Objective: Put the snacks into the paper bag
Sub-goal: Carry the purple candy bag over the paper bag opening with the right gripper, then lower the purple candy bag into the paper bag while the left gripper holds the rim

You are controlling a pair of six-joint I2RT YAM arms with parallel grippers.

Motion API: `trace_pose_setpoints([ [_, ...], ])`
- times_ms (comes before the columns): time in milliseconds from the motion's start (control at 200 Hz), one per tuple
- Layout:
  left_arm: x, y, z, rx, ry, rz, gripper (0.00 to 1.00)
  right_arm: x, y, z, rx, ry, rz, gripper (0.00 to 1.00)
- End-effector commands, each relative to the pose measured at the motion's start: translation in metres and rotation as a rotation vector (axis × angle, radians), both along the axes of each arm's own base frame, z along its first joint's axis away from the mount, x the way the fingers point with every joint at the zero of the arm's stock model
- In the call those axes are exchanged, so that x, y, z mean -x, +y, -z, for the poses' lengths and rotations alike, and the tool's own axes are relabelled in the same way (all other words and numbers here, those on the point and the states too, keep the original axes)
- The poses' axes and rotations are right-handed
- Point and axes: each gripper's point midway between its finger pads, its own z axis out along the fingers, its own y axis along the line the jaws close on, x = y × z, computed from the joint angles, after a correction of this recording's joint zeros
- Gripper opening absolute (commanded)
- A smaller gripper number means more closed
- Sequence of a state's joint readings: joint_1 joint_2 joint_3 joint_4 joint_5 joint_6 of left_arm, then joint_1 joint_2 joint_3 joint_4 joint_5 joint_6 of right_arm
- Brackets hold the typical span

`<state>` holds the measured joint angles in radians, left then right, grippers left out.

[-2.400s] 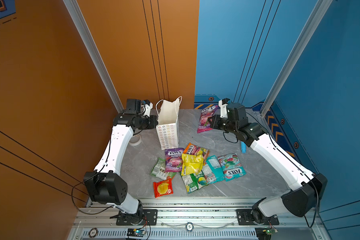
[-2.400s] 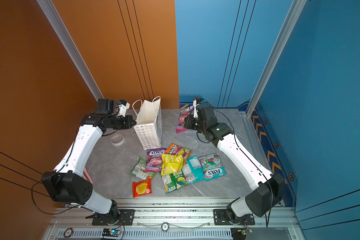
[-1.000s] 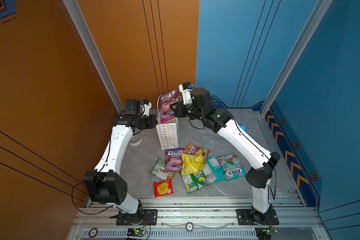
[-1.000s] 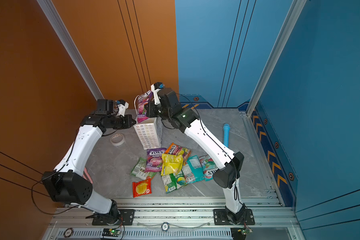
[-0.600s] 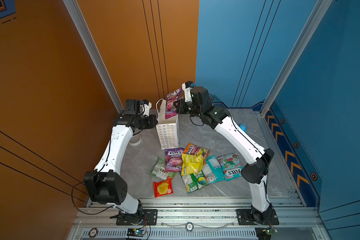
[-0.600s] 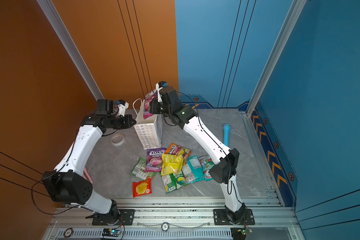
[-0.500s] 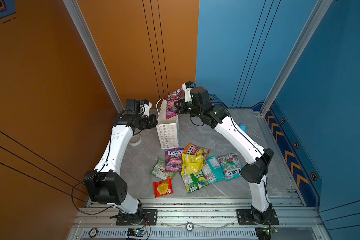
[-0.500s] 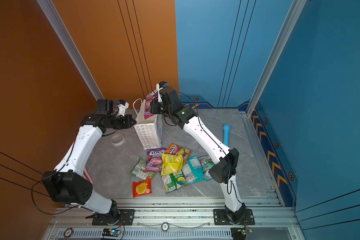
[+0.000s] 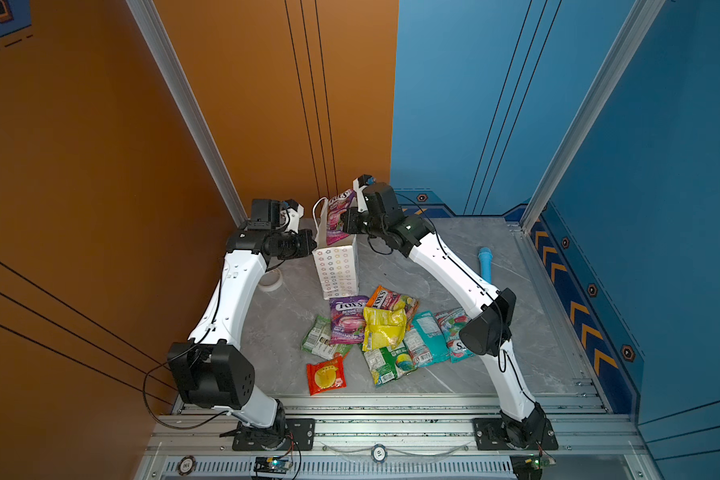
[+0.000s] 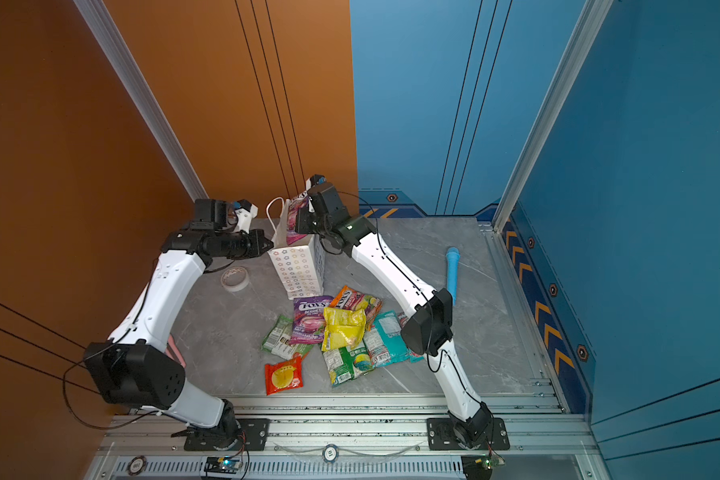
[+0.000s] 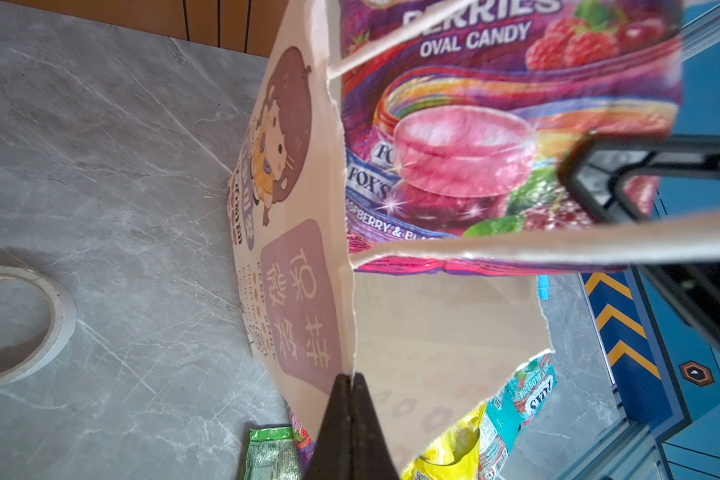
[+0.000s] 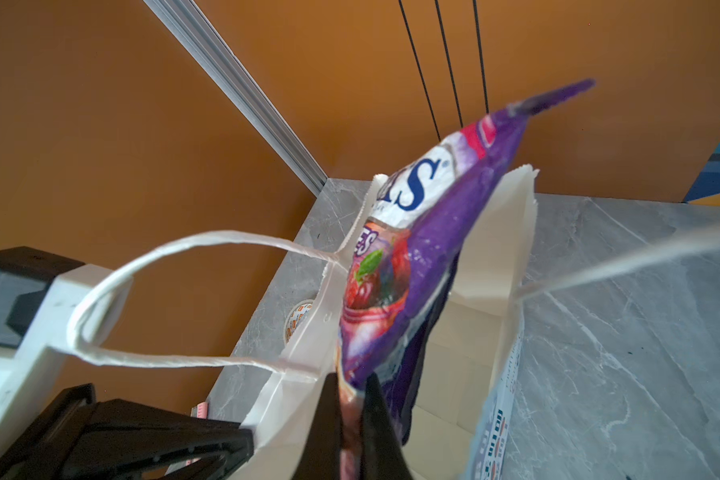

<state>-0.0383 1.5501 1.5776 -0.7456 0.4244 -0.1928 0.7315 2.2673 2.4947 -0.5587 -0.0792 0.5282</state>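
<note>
The white paper bag stands upright at the back of the table. My left gripper is shut on its rim and holds the mouth open. My right gripper is shut on a purple FOX'S berries packet. The packet hangs upright in the bag's mouth, its lower end below the rim. The other snacks lie in a heap in front of the bag: purple, yellow, teal, green and red packets.
A roll of clear tape lies left of the bag, under my left arm. A blue stick lies at the back right. The orange and blue walls stand close behind the bag.
My right arm lifted the purple packet from the table at the back right, swung it left over the bag and lowered it into the mouth. The left gripper has not moved.
</note>
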Motion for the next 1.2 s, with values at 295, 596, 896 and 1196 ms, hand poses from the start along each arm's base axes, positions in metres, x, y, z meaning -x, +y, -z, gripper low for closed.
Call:
trace_pose_setpoints([
  [295,0.005,-0.002,0.004,0.029,0.022,0.010,0.02,0.001,0.014,-0.021,-0.145,0.024,-0.052,0.00],
  [596,0.004,-0.002,0.006,0.031,0.026,0.009,0.02,0.013,0.020,-0.019,-0.145,0.054,-0.089,0.00],
  [896,0.004,-0.002,0.006,0.034,0.029,0.009,0.02,0.025,0.008,-0.039,-0.103,-0.014,-0.063,0.00],
  [1196,0.004,-0.002,0.006,0.036,0.030,0.008,0.02,0.038,0.004,-0.051,-0.077,-0.055,-0.065,0.00],
])
